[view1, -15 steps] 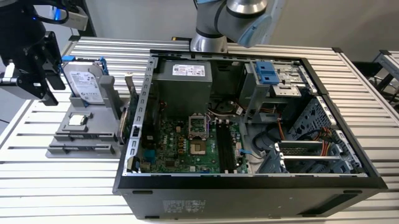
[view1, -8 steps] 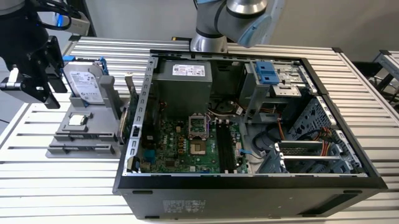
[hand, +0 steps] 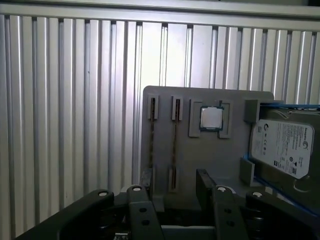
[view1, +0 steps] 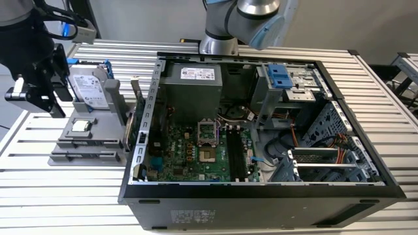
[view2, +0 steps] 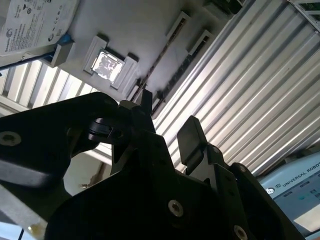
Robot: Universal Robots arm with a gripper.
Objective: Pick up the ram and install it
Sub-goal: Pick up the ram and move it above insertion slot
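Observation:
The ram stands on edge as thin dark strips in the slots of a grey holder (hand: pixel 210 160), one strip (hand: pixel 175 142) beside another (hand: pixel 152 140). In the first wrist view my gripper (hand: pixel 175 184) hangs open above the holder, its fingers (hand: pixel 204 182) on either side of the line of the nearer strip, with nothing held. The second wrist view shows the same open gripper (view2: pixel 167 122) over the holder's slots (view2: pixel 159 65). In the exterior view the black gripper (view1: pixel 52 105) is at the far left, above the holder (view1: pixel 88 147).
An open computer case (view1: pixel 261 188) sits in the middle of the slatted table, with black memory slots (view1: pixel 235 152) on its motherboard. The holder also carries a silver hard drive (view1: pixel 88 88) and a processor chip (hand: pixel 211 117). A green card (view1: pixel 135 100) stands between holder and case.

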